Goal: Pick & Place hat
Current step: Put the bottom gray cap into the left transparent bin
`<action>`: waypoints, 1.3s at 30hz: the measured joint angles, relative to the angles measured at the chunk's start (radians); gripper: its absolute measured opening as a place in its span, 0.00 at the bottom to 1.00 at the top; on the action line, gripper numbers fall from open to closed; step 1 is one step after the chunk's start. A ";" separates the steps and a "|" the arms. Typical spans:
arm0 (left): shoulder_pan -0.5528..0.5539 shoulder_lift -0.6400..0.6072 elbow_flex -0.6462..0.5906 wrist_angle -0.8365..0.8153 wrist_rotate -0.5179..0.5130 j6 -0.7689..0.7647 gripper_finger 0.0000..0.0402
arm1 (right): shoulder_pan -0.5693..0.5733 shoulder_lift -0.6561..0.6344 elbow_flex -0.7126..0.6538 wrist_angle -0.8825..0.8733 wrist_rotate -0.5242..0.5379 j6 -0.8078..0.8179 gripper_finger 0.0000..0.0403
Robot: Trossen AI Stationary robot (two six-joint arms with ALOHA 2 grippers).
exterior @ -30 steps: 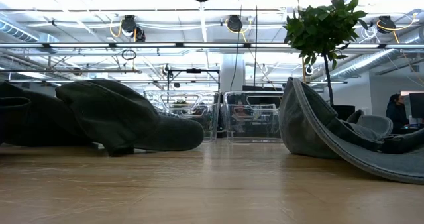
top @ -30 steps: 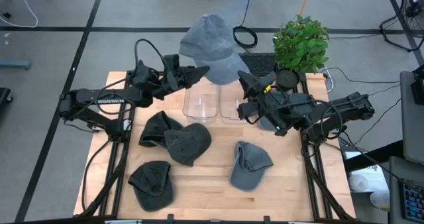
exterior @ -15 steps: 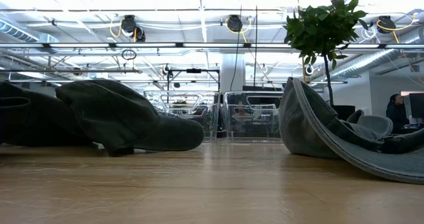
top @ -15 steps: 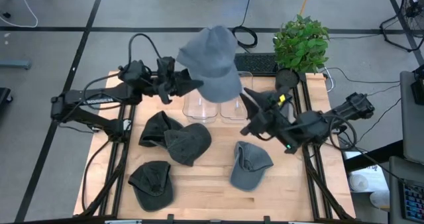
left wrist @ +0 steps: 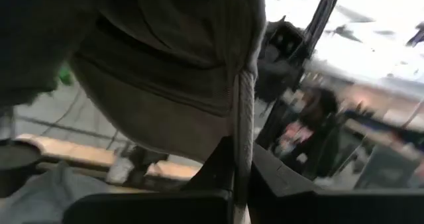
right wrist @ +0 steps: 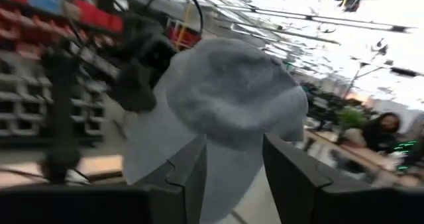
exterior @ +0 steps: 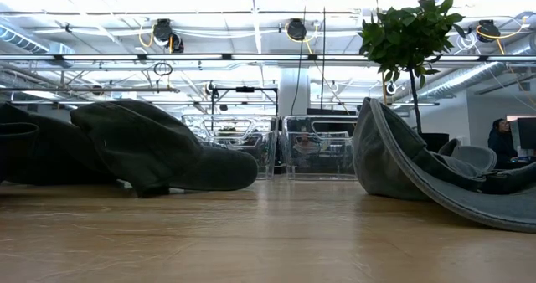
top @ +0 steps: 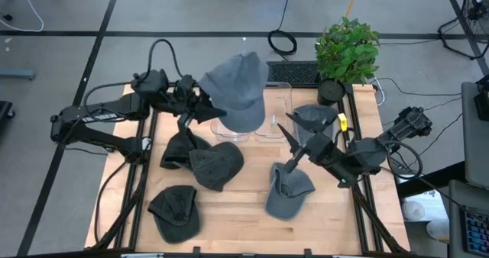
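Left end effector is clamped on the edge of the grey hat, holding it up in the air over the two clear bins at the 12 o'clock side of the worktop. In the left wrist view the hat hangs straight off the pinched fingers, brim fabric caught between them.

Right end effector sits around 3 o'clock of the worktop centre, fingers apart with a visible gap and nothing between them. It points towards 10 o'clock, at the raised hat. Right wrist view confirms: hat floats ahead of the spread fingers, not touching them.

On the worktop:
- light grey cap at roughly 4 o'clock, just below the right end effector
- two dark caps overlapping near centre, 9 o'clock side
- another dark cap at 7 o'clock
- grey cap at 2 o'clock, beside the bins

Potted plant at the 1 o'clock corner. The low view shows only caps, bins and plant; neither arm is in it.
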 joint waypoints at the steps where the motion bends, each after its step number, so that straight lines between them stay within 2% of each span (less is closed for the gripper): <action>1: -0.002 -0.005 0.000 -0.011 -0.007 0.034 0.02 | 0.004 0.000 0.000 -0.008 -0.025 0.035 0.34; 7: -0.036 -0.052 0.001 -0.114 -0.060 0.217 0.02 | 0.014 0.000 0.000 -0.106 -0.289 0.330 0.34; 14: -0.096 -0.086 0.001 -0.217 -0.063 0.417 0.02 | -0.017 0.000 0.000 -0.348 -0.548 0.638 0.34; 19: -0.161 -0.103 0.001 -0.301 -0.055 0.549 0.02 | -0.055 0.000 0.000 -0.379 -0.574 0.751 0.34; 25: -0.242 -0.139 0.000 -0.327 0.020 0.699 0.02 | -0.091 0.000 0.000 -0.373 -0.578 0.792 0.34; 28: -0.271 -0.165 0.001 -0.293 0.061 0.702 0.02 | -0.110 0.000 0.000 -0.371 -0.671 0.809 0.34; 32: -0.306 -0.184 0.001 -0.280 0.080 0.678 0.02 | -0.167 0.000 0.000 -0.328 -0.882 0.885 0.33; 39: -0.375 -0.183 0.001 -0.269 0.079 0.678 0.02 | -0.244 0.014 -0.002 -0.305 -0.924 0.920 0.36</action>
